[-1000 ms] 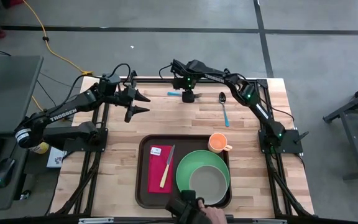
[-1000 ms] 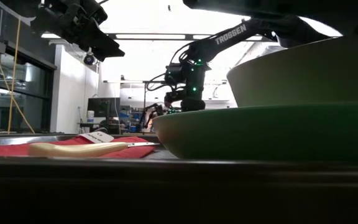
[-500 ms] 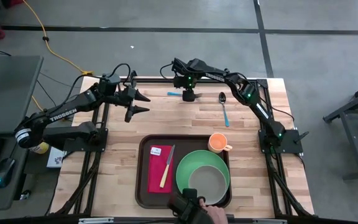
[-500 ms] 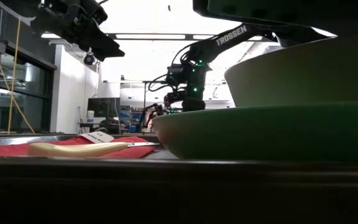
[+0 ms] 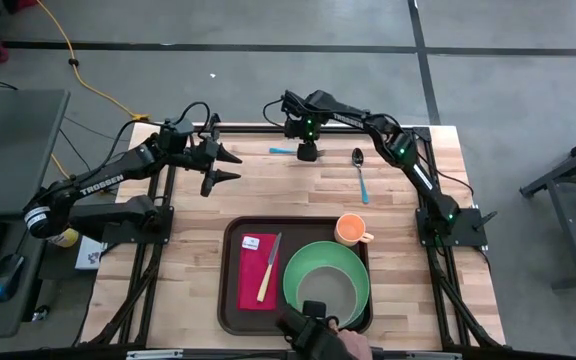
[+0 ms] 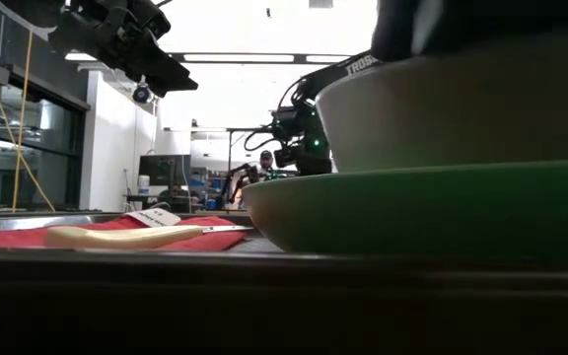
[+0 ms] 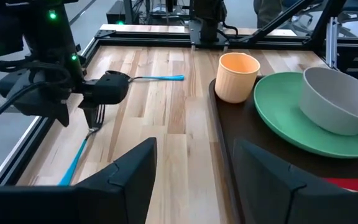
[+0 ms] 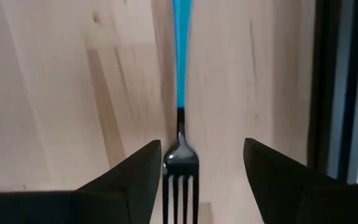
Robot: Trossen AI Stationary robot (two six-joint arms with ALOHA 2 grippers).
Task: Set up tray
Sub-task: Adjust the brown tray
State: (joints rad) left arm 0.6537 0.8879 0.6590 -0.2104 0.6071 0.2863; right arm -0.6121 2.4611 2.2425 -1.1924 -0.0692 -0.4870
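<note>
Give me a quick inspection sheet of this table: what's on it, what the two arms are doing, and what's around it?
Surface: wooden table, bare at its left.
Job's things: brown tray at the near edge holding a red napkin, a knife, a green plate, a grey bowl on the plate and an orange cup. A spoon and a blue-handled fork lie at the far edge.
Clutter: nothing seen.
Grippers: right gripper open, low over the fork; left gripper open, raised at the far left.
Cables: yellow cable on the floor.
Surroundings: a person's hand at the bowl; desk at left.
</note>
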